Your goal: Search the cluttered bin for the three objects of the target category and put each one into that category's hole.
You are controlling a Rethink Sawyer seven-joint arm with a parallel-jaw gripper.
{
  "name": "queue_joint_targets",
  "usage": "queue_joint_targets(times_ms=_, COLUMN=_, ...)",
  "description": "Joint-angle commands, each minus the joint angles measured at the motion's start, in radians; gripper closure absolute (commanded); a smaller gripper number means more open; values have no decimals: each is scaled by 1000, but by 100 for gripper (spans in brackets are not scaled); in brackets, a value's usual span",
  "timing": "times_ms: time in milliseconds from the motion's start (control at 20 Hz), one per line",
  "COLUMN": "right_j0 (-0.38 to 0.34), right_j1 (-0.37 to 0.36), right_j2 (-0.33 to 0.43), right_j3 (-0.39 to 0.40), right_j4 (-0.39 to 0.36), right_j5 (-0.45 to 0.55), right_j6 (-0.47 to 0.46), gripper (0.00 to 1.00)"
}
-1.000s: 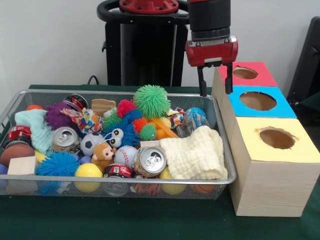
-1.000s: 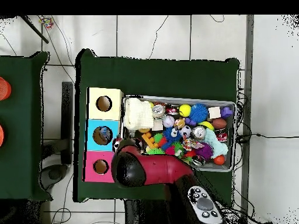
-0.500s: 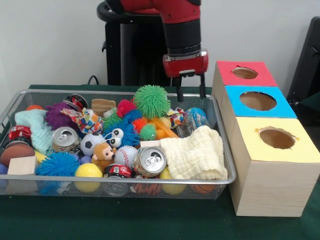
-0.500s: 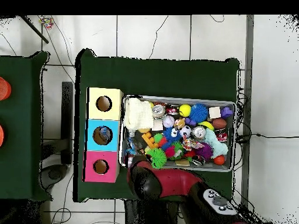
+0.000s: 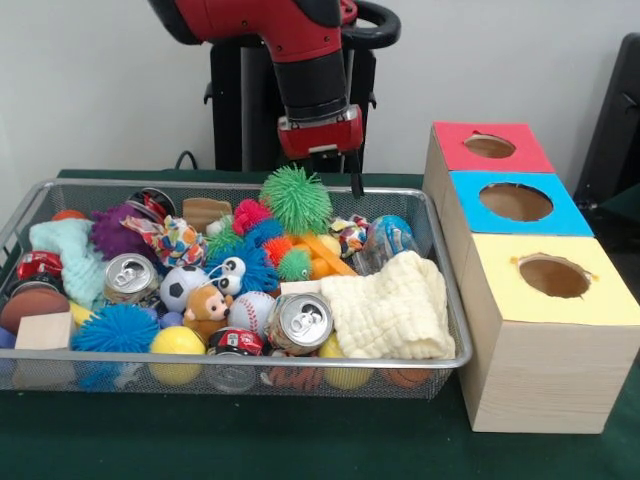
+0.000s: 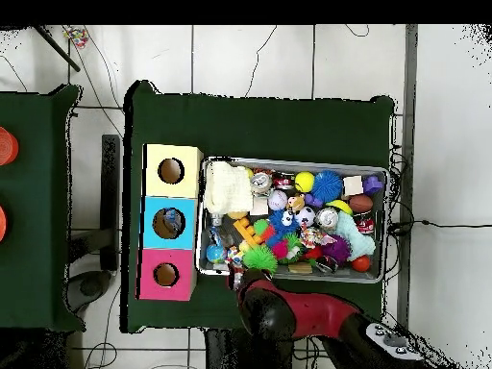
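My gripper (image 5: 332, 180) hangs open and empty over the far rim of the wire bin (image 5: 250, 362), just behind a green spiky ball (image 5: 297, 200). One finger (image 5: 357, 181) shows beside the ball; the ball hides the other. In the overhead view the red arm (image 6: 279, 307) covers the gripper at the bin's edge (image 6: 288, 161). The bin holds spiky balls, smooth balls, soda cans (image 5: 300, 322) (image 5: 130, 277), soft toys and a white cloth (image 5: 390, 305). Beside the bin stand three boxes with holes: red (image 5: 490, 148), blue (image 5: 515, 202) and yellow (image 5: 553, 277).
The boxes touch each other in a row along the bin's side, seen from overhead as yellow (image 6: 171, 170), blue (image 6: 168, 222) and pink-red (image 6: 165, 275). A wooden block (image 5: 42, 332) lies in the bin's near corner. Green cloth covers the table (image 5: 300, 440).
The arm has swung from above the red box's edge across to the bin's far rim, near the green spiky ball. The gripper stays open and empty; only the green spiky ball in the bin has shifted slightly.
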Motion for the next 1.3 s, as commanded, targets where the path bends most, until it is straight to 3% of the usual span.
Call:
queue_joint_targets(times_ms=50, right_j0=14, right_j1=130, right_j2=-61, right_j3=-152, right_j4=-74, right_j5=-43, right_j6=62, gripper=0)
queue_joint_targets(times_ms=400, right_j0=71, right_j1=273, right_j2=-118, right_j3=-250, right_j4=-79, right_j5=-101, right_j6=69, gripper=0)
queue_joint_targets(times_ms=600, right_j0=114, right_j1=304, right_j2=-139, right_j3=-272, right_j4=-69, right_j5=-123, right_j6=80, gripper=0)
queue_joint_targets(times_ms=1050, right_j0=209, right_j1=311, right_j2=-142, right_j3=-295, right_j4=2, right_j5=-161, right_j6=127, gripper=0)
queue_joint_targets(times_ms=1300, right_j0=257, right_j1=219, right_j2=-146, right_j3=-235, right_j4=55, right_j5=-153, right_j6=170, gripper=0)
